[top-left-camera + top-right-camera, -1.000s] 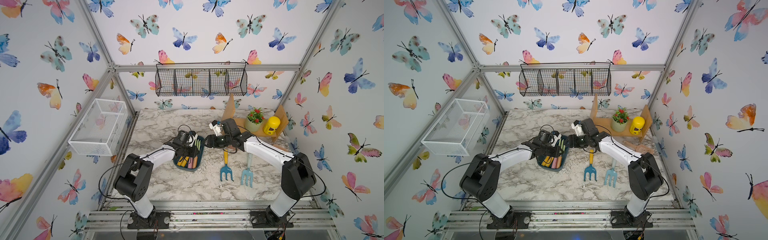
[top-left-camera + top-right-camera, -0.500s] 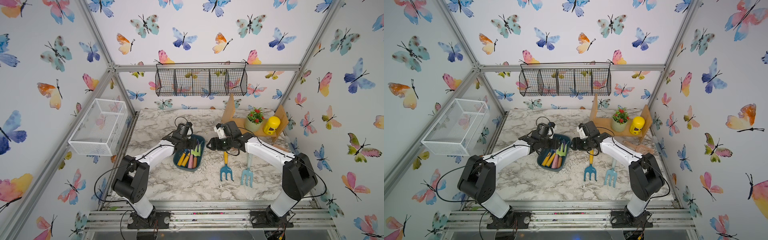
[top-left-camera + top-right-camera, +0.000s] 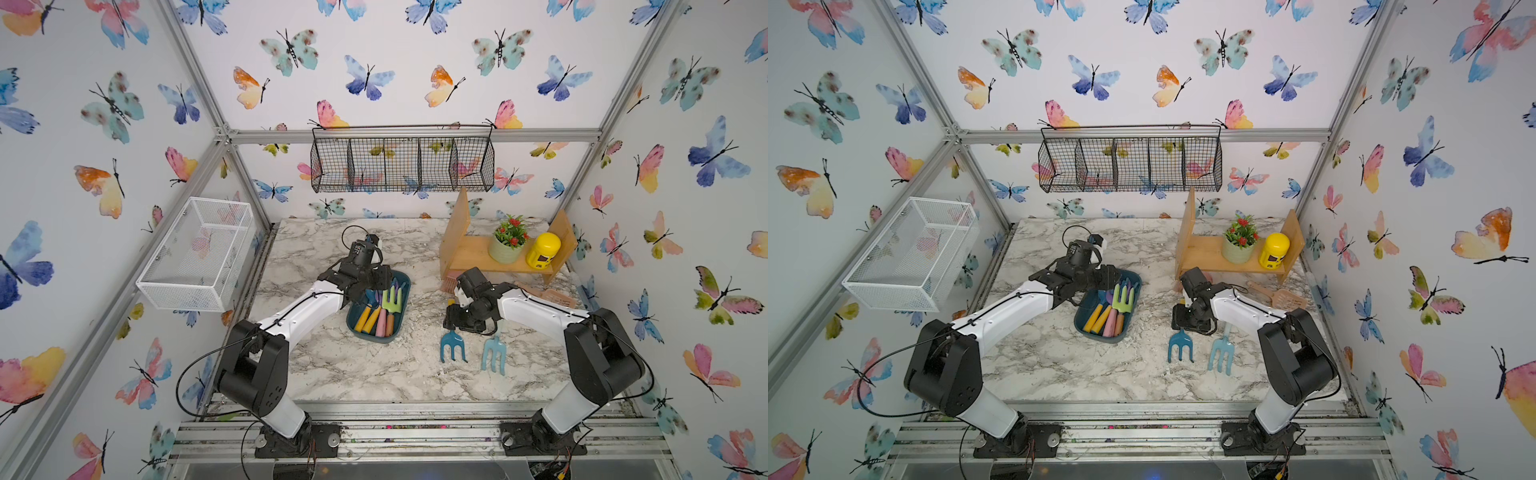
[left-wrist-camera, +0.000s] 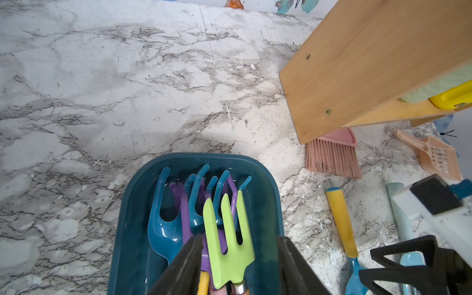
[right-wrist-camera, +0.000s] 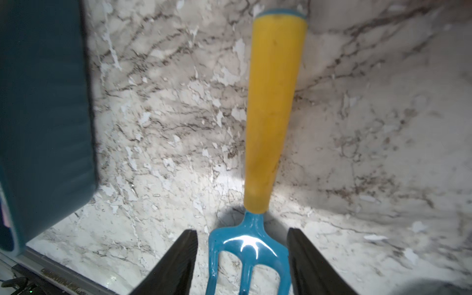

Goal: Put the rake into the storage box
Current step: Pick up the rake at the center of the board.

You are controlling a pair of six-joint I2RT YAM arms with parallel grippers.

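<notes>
The storage box [image 3: 374, 337] sits near the middle of the marble table [image 3: 353, 374], a little toward the left edge. It has many toy tools in it, and a green rake [image 4: 227, 250] lies on top. The left gripper [image 4: 240, 237] hangs over the back end of the box. Its fingers are apart, with nothing between them. The blue rake [image 3: 452, 345] with the yellow handle is not in the box. It lies flat on the table between the box and the right edge, with its prongs pointing to the front edge. The right gripper [image 5: 242, 231] is low over it. Its fingers are apart too, one on each side of the rake's blue head, and they do not squeeze it. A light blue rake [image 3: 493, 353] lies just beside it, nearer the right edge.
</notes>
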